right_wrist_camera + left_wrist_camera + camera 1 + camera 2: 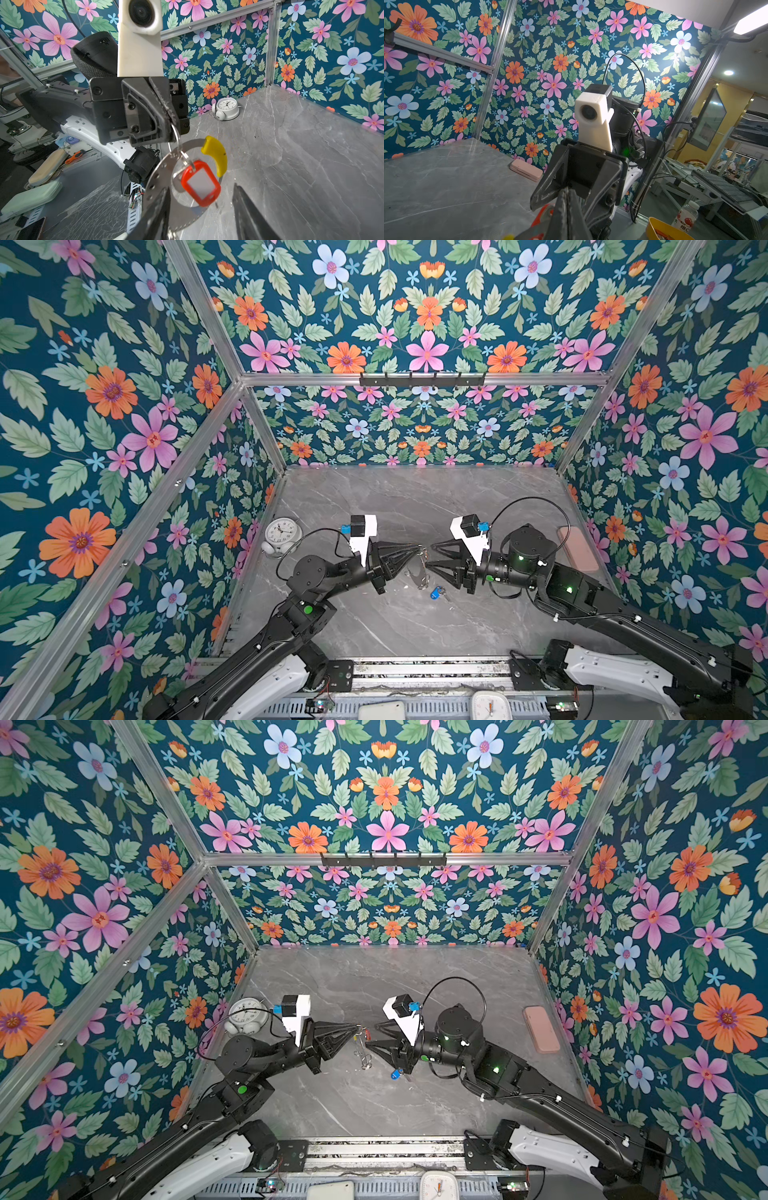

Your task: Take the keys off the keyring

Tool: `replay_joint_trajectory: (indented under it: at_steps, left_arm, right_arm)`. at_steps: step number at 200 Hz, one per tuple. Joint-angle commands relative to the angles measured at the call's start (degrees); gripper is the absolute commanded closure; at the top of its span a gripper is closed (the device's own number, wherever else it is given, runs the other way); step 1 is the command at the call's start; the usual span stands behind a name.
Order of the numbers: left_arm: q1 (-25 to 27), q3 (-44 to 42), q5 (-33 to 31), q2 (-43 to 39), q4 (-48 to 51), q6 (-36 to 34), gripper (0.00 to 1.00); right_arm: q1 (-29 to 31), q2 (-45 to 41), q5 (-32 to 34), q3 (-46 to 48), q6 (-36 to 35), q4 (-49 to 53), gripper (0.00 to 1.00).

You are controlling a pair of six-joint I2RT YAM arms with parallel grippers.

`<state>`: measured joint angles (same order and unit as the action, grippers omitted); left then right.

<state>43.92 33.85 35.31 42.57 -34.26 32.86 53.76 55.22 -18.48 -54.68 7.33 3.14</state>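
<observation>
Hard to make out from above, the keyring [159, 180] hangs from the left gripper [417, 548], which is pinched shut on its split ring [176, 133]. The red-tagged key [200, 186] dangles between the right gripper's [430, 556] parted jaws. The blue-tagged key [435, 593] lies at the keyring's 5 o'clock on the grey marble table [374, 626], floral walls [124, 427] around.
</observation>
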Motion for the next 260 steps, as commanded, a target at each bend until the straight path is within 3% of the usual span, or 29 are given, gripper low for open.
replay_joint_trajectory:
  at_steps: [1, 85, 188, 260]
  left_arm:
    - [-0.06, -0.13, -0.11, 0.06, -4.49, 0.89, 1.00]
    - [0.00, -0.78, 0.30, 0.51, -5.55, 1.86, 1.00]
    - [-0.06, -1.15, -3.04, -1.17, -5.38, 2.38, 1.00]
    - [-0.03, -0.89, -3.26, -1.21, -5.70, 2.38, 1.00]
  right_arm:
    - [0.32, 0.66, 0.46, -0.03, 0.14, -3.72, 0.47]
    - [1.34, 3.40, 1.76, -2.39, -1.15, -3.16, 0.45]
    - [2.40, 3.66, 2.66, -2.89, -3.37, -0.86, 0.99]
    - [5.13, 4.63, 4.98, -3.21, -5.94, 1.47, 1.00]
